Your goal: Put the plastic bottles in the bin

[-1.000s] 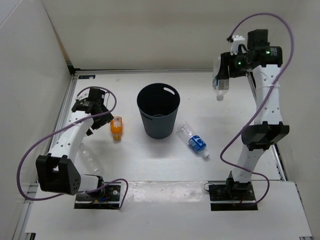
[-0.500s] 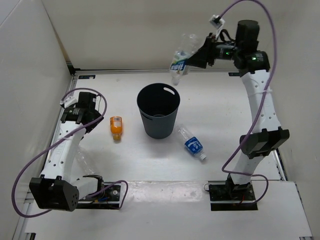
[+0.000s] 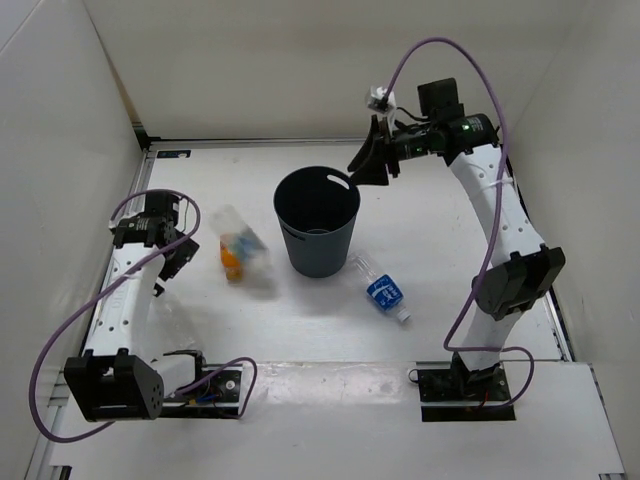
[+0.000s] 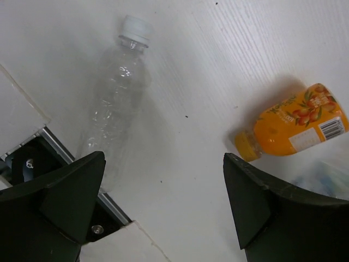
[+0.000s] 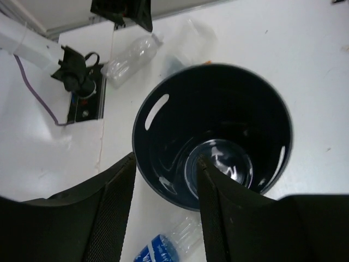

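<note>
The right claw (image 5: 166, 164) hangs over the far right rim of the bin (image 3: 320, 250), looking into it at a slant. Its fingers are about half open with nothing between them. Inside, the wrist view shows only the bin's shiny floor, so by my reading no bottle is in.

Left of the bin a clear bottle (image 3: 243, 248) shows as a smear of blur, overlapping the orange bottle (image 4: 294, 125). It is moving. The blue-label bottle (image 3: 385, 290) lies near and right of the bin, just beside its foot. Further left the left claw (image 4: 163, 164) hovers, released wide and empty, over the worktop (image 3: 450, 260). The plain clear bottle (image 4: 117, 93) lies at the worktop's near-left edge.

The risks:
- The blurred bottle is moving and may shove the orange one away from the left claw.
- A pinch off-centre could squirt either round bottle sideways.
- The right claw is close to the rim, and a low move could clip the bin and tip it.
</note>
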Controlling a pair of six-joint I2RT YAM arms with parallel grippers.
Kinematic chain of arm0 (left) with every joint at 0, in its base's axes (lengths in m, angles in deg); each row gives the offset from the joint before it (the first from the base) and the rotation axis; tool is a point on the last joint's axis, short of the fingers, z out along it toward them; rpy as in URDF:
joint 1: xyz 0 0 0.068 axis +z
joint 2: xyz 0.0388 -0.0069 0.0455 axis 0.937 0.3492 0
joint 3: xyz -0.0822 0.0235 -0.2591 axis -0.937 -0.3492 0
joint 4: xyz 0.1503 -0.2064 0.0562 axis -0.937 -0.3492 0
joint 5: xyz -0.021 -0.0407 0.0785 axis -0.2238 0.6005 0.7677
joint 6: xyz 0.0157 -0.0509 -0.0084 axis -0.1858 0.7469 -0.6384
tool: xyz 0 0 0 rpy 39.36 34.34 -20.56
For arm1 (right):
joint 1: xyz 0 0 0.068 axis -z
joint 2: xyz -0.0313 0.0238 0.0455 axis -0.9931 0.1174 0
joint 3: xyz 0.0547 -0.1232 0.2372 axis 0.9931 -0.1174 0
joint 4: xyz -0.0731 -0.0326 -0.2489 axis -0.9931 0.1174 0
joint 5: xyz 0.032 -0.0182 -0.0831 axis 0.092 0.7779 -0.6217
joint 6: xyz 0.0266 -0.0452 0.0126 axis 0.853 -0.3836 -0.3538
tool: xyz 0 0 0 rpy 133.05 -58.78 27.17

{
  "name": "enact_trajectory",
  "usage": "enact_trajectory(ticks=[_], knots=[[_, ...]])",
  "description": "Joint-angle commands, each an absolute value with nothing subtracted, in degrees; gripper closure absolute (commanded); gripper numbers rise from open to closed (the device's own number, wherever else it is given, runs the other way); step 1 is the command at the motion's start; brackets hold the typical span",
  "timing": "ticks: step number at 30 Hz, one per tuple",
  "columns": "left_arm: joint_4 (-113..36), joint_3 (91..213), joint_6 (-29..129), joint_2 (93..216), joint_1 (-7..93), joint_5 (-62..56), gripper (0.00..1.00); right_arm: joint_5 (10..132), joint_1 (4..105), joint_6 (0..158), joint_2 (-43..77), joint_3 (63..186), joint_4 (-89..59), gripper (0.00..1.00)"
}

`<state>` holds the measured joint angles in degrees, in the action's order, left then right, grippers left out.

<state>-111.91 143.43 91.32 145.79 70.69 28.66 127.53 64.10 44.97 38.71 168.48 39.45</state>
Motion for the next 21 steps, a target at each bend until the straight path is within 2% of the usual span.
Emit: enact_trajectory(ticks=[1,9,12,16,21], knots=[[-113.2,144.1,90.1,146.0,71.6,26.0,0.00,123.8,63.0,40.0,36.9,166.8,39.6,0.48],[-111.1,144.7,87.4,146.9,72.8,25.5,0.00,121.6,65.2,48.4,35.4,164.9,31.3,0.30],[-110.4,144.6,87.4,147.9,72.8,24.8,0.00,121.2,66.6,53.1,33.4,162.3,23.6,0.25],[-108.9,144.0,87.3,149.0,72.6,23.6,0.00,121.0,68.7,56.6,32.8,161.1,19.9,0.20],[-107.6,143.3,87.4,149.0,72.8,23.6,0.00,118.0,73.1,70.0,32.4,160.3,10.3,0.15]])
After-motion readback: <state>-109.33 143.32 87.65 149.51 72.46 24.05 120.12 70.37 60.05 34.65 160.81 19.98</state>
